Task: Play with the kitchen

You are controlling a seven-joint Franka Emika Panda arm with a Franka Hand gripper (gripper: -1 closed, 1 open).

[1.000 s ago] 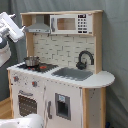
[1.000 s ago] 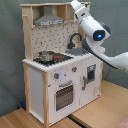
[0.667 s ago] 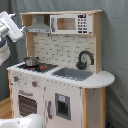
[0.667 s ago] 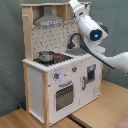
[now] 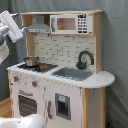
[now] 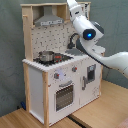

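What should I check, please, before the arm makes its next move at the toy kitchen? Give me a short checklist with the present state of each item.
1. The kitchen stands upright: ok, in both exterior views.
2. Small pot sits on the stove, upright: ok.
3. Oven door closed: ok, it looks flush with the front.
4. Sink free of objects: ok in the first exterior view; the arm hides it in the second exterior view.
5. Arm clear of the faucet: cannot tell, they overlap in the second exterior view.
6. Tool position and state: open, at the upper left in the first exterior view.
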